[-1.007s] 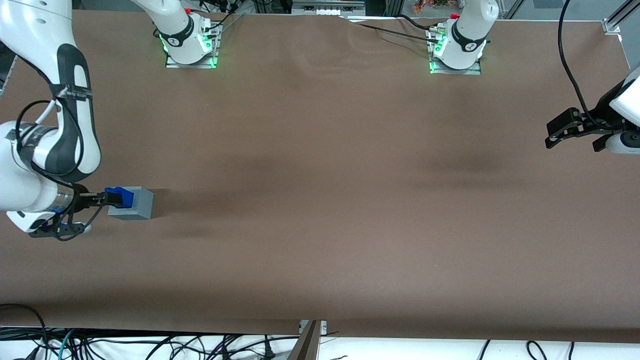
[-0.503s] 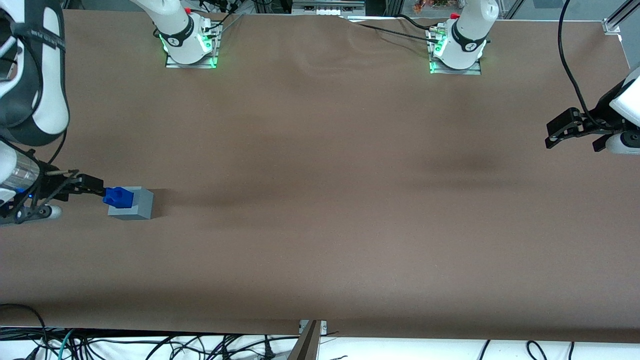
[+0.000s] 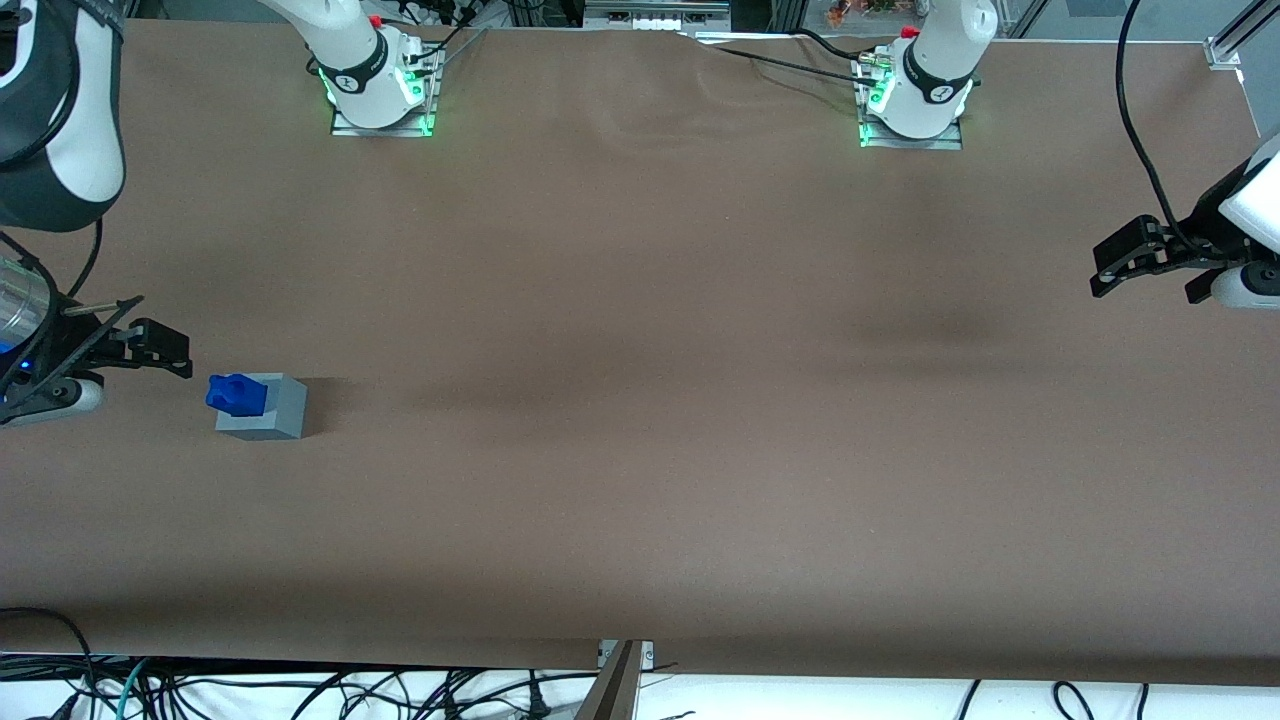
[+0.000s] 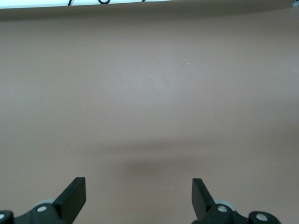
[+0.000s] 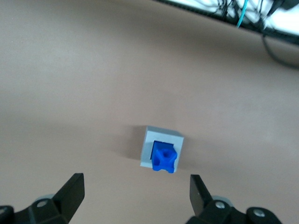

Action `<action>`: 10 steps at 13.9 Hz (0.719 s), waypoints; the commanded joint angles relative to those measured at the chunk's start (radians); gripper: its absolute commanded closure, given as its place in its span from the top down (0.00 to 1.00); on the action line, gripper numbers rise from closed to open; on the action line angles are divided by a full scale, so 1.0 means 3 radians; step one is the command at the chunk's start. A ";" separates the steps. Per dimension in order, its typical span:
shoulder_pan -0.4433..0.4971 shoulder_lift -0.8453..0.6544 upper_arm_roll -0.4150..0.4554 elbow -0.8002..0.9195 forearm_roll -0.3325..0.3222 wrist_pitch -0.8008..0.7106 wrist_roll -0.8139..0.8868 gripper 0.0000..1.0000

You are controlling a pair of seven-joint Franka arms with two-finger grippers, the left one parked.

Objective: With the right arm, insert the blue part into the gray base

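A: How far along is the task judged to be?

B: The blue part point(image 3: 235, 392) is seated in the recess of the gray base point(image 3: 268, 408); its knobbly top is seen standing above the gray rim; the base rests on the brown table point(image 3: 640, 400) toward the working arm's end; the insertion is judged done, or very nearly; whether the part is pushed fully home cannot be told.

A: And the gripper?

B: The gripper point(image 3: 160, 345) of the right arm point(image 3: 60, 120) is held apart from the block, nothing pinched; its fingers point(image 5: 71, 189) are spread wide in the wrist view.

A: What is offered by one view and not another?

B: From the right wrist view the part point(image 5: 164, 157) is looked down on inside the base point(image 5: 161, 148), a gray border showing around most of it; from the front view the block is looked down on too, and the gap between gripper and block is made plain there; in the left wrist view only bare table is shown.
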 commanded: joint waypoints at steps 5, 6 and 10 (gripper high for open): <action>-0.0462 -0.0342 0.0495 -0.0115 -0.0043 -0.0130 -0.0035 1.00; -0.0549 -0.0388 0.0556 -0.0176 -0.0049 -0.0141 -0.0030 1.00; -0.0652 -0.0531 0.0644 -0.0361 -0.0069 -0.0202 0.0036 1.00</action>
